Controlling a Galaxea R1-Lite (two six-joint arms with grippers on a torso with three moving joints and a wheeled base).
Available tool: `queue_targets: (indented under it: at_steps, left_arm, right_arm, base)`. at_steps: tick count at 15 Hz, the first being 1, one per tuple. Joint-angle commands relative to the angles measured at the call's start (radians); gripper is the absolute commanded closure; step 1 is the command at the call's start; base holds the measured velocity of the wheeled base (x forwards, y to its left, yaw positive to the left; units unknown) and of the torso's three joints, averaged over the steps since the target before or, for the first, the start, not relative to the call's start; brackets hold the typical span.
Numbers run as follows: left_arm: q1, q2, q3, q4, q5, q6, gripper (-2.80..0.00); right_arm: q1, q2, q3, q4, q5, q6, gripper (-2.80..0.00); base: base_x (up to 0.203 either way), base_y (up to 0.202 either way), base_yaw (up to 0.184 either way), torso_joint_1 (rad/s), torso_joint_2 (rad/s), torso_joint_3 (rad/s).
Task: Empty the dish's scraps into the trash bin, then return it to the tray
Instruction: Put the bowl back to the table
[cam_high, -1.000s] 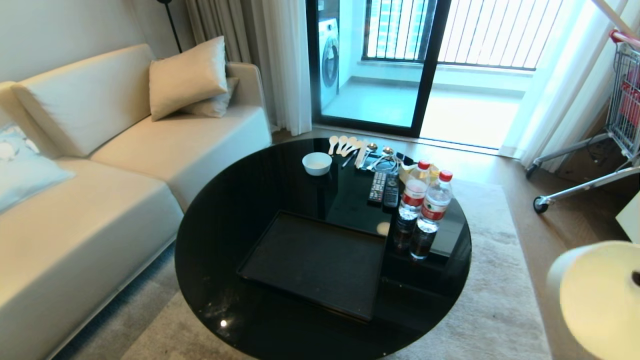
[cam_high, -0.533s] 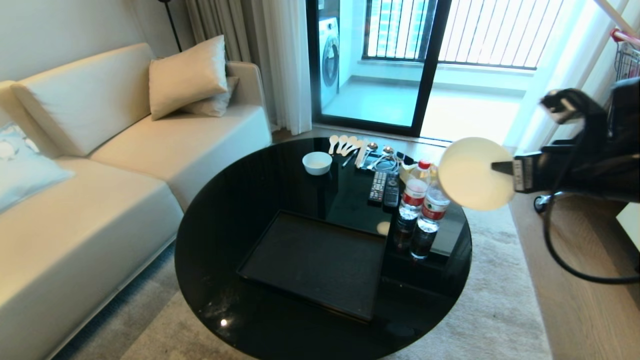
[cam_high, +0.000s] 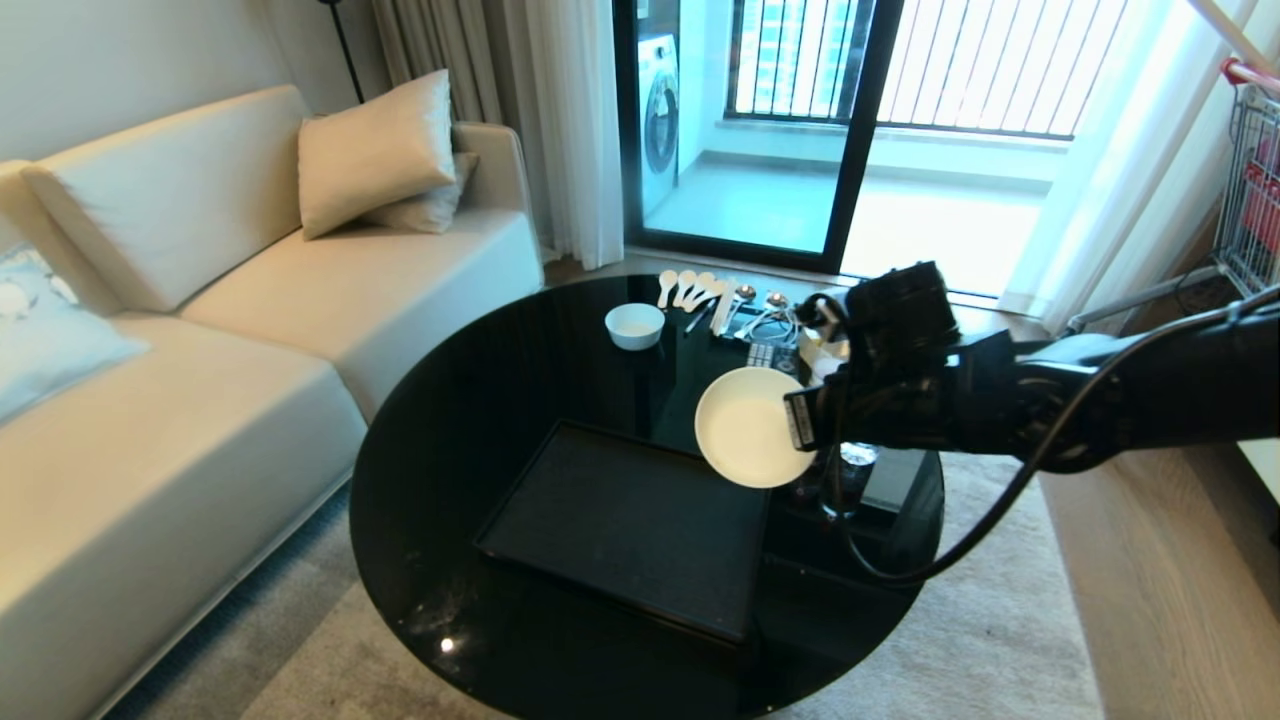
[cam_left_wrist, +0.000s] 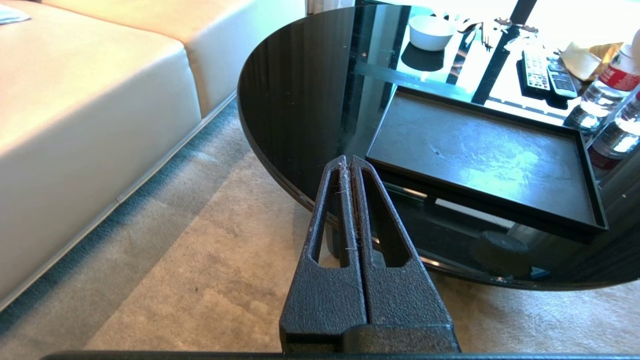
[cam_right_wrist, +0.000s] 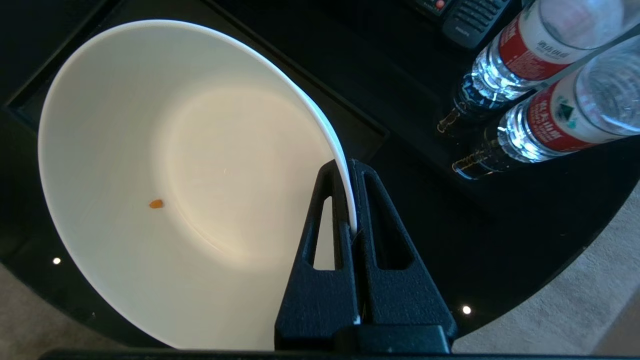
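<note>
Before me stands a round black glass table (cam_high: 480, 420) on a beige rug (cam_high: 1000, 620), with a cream sofa (cam_high: 200, 380) and its cushions (cam_high: 375, 150) at my left, white curtains (cam_high: 575, 120) flanking a sunlit sliding balcony door (cam_high: 850, 120) beyond.

Black right arm (cam_high: 1100, 400), looped black cable (cam_high: 1000, 510), textured black slotted fingers (cam_right_wrist: 320, 280)
</note>
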Motion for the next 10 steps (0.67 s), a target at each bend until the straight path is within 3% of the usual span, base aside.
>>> queue_targets:
  at_steps: [1, 5, 10]
  left_arm:
    - [0.0, 0.0, 0.0, 0.0, 0.001, -0.001, 0.0]
    - [0.0, 0.0, 0.0, 0.0, 0.001, -0.001, 0.0]
    - [0.0, 0.0, 0.0, -0.001, 0.001, -0.001, 0.0]
  right_arm:
    - [0.068, 0.158, -0.075, 0.021, -0.073, 0.047, 0.0]
    - [0.112, 0.281, -0.214, 0.199, -0.1, 0.226, 0.0]
    - [0.101, 0.408, -0.397, 0.335, -0.098, 0.38, 0.0]
  base:
    - [0.0, 0.0, 0.0, 0.0, 0.0, 0.0]
    - [0.0, 0.0, 0.0, 0.0, 0.0, 0.0]
    - [0.0, 0.0, 0.0, 0.0, 0.0, 0.0]
